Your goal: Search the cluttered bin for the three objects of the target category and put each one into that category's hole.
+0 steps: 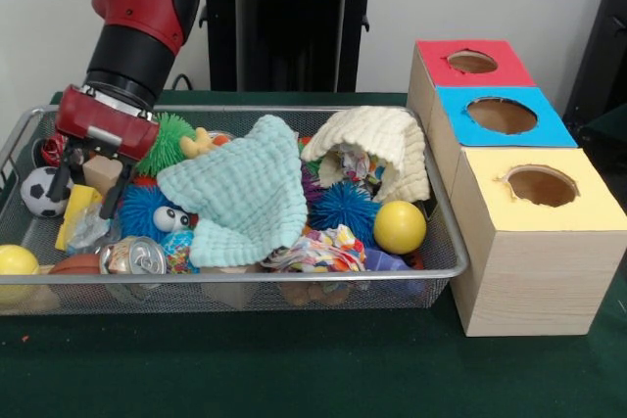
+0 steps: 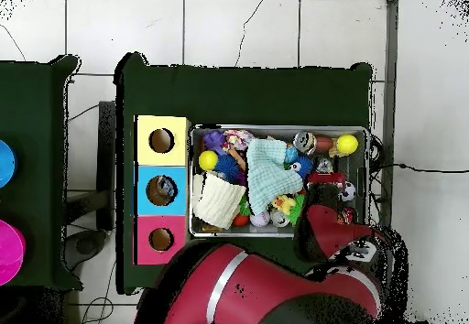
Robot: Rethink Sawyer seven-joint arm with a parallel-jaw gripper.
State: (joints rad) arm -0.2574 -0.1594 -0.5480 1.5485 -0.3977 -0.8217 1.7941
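Green-clothed table carrying the bin point(image 1: 460, 269) and three wooden boxes, the arm working at the bin's end farthest from them.

The gripper point(image 1: 90, 195) is reaching down among the clutter, jaws standing apart astride a yellow block point(image 1: 76, 214) beside the small soccer ball point(image 1: 40, 191). The hole point(image 1: 502, 116), blue-topped and middle of the three, is lying well apart beyond the bin's opposite end, so any carry is running the bin's whole long axis.
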